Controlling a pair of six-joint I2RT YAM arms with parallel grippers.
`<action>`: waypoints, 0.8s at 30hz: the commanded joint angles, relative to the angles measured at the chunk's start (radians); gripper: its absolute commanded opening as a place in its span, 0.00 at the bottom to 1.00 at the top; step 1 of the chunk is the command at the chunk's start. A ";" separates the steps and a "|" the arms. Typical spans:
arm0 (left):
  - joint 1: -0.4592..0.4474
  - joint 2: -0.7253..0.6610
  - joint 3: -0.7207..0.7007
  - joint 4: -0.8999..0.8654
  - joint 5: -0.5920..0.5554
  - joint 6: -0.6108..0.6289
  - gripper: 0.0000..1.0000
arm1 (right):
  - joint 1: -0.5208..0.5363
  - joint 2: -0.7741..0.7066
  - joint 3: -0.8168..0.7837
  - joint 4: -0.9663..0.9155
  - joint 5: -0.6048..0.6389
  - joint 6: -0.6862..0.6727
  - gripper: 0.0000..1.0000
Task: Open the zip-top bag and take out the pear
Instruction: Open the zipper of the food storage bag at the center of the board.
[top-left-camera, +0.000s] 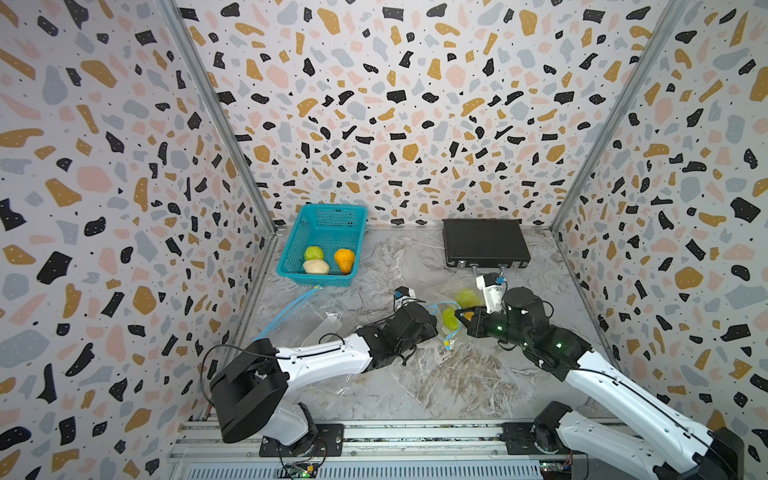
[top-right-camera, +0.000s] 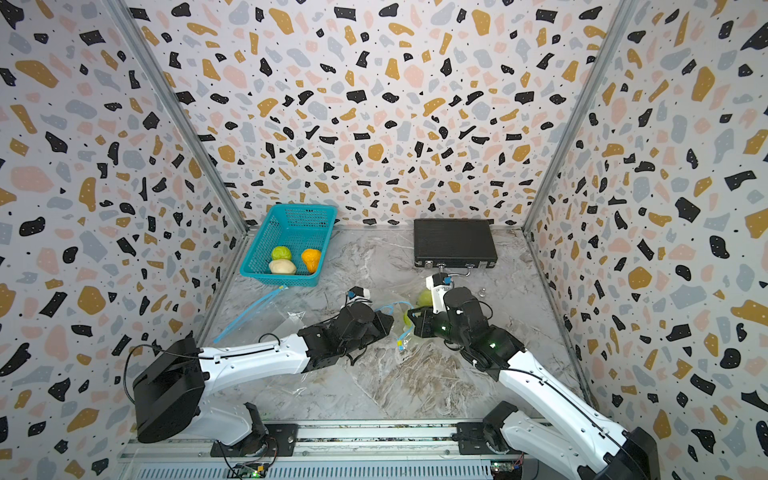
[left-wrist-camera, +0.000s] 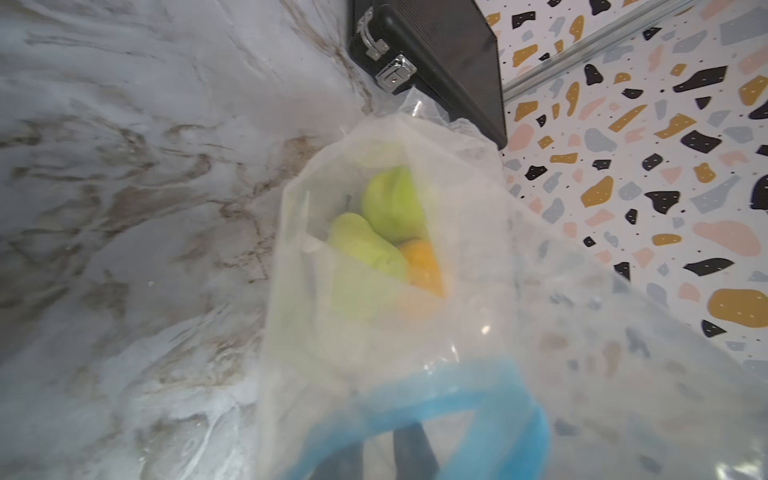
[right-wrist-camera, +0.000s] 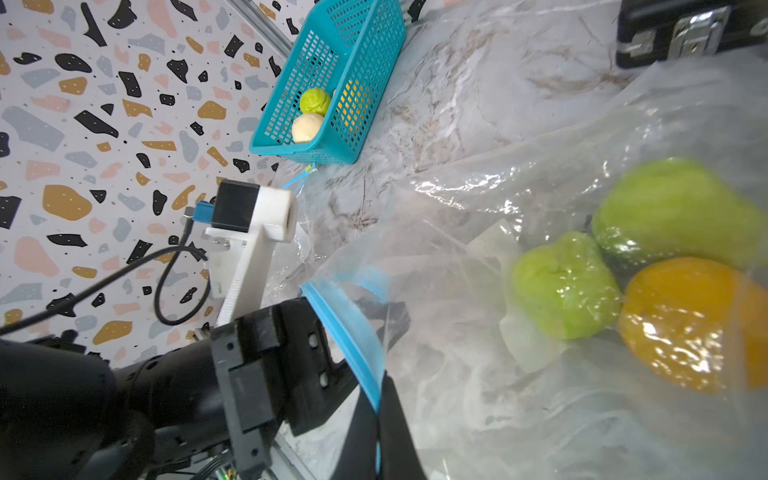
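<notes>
Holding a clear plastic zip-top bag (right-wrist-camera: 457, 395) agape at the middle of the marble bench (top-left-camera: 395, 266), I have my right gripper (right-wrist-camera: 379, 395) pinching its blue zip rim (right-wrist-camera: 353, 332), cannot tell whether my left gripper (right-wrist-camera: 332, 336) grips, and the green pear (left-wrist-camera: 365, 249) lies inside, untaken.

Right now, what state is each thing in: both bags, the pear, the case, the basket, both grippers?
zip-top bag: mouth partly open, blue zip strip parted.
pear: inside that bag, not taken out.
left gripper: slightly open at the bag's lip.
right gripper: shut on the zip strip.
black case: lid shut, latches down.
teal basket: upright, three items inside.
second bag: flat on the table, looks empty.
</notes>
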 joint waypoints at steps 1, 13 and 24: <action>0.024 -0.065 -0.041 -0.043 -0.084 0.038 0.17 | 0.054 -0.002 0.022 0.048 -0.015 0.088 0.00; 0.080 -0.198 -0.139 -0.116 -0.115 0.048 0.18 | 0.163 0.114 0.045 0.098 0.087 0.114 0.00; 0.046 -0.299 -0.098 -0.029 0.128 0.015 0.23 | 0.162 0.100 0.118 -0.042 0.079 0.007 0.04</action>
